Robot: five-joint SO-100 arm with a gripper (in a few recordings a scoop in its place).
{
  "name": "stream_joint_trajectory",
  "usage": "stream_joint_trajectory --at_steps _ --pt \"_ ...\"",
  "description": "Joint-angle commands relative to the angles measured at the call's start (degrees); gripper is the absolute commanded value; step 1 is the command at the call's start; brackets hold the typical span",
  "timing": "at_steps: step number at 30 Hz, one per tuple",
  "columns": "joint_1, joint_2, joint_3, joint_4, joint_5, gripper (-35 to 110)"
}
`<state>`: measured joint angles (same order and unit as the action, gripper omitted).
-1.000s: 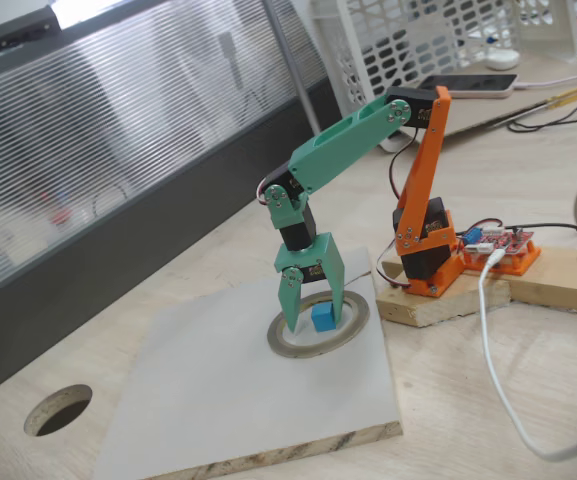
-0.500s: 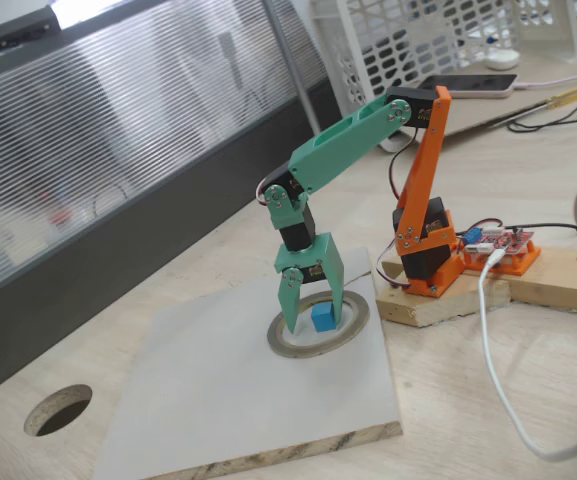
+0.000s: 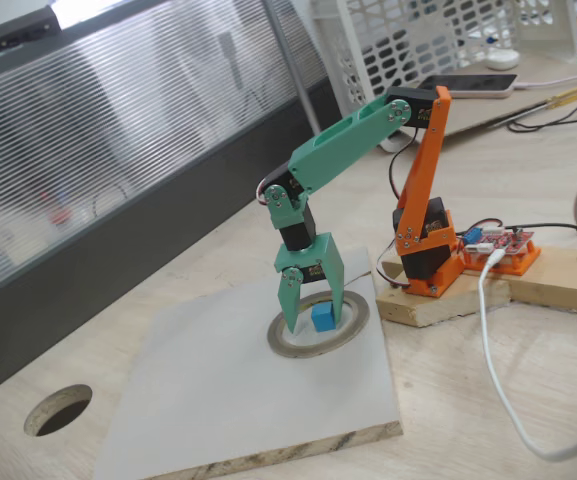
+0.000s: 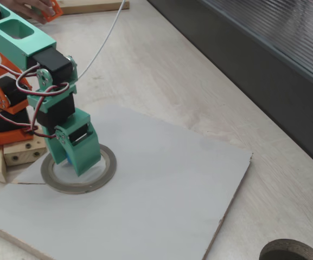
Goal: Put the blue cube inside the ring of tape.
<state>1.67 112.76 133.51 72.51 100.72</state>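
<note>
So the blue cube (image 3: 322, 318) was sitting inside the ring of tape (image 3: 351, 329), which lay flat on the grey board (image 3: 238, 390) on the wooden tabletop (image 3: 528, 380). The green end effector (image 3: 315, 318) pointed straight down into the ring with its fingers (image 3: 290, 298) spread apart, one on each side of the cube, so it looked released, not gripping. In the other fixed view the end effector (image 4: 79, 162) hid the cube.

Two raised fixed cams, opposite sides, angled down; shared: white board (image 3: 258, 400) (image 4: 161, 189), closer in one.
</note>
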Motion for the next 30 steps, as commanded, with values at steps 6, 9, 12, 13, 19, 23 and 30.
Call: stream_joint_trajectory --at_steps 6,9,12,13,19,23,30 --pt "0.53 2.02 -1.05 0.79 0.35 46" --pt "0.53 2.02 -1.05 0.88 0.35 46" --pt "0.53 2.11 -1.49 0.88 0.35 46" --pt "0.53 2.11 -2.20 0.88 0.35 46" --pt "0.09 2.02 -3.60 0.70 0.00 46" --pt "0.53 2.02 -4.04 0.79 0.00 46" --pt "0.00 5.45 -12.04 0.97 0.18 46"
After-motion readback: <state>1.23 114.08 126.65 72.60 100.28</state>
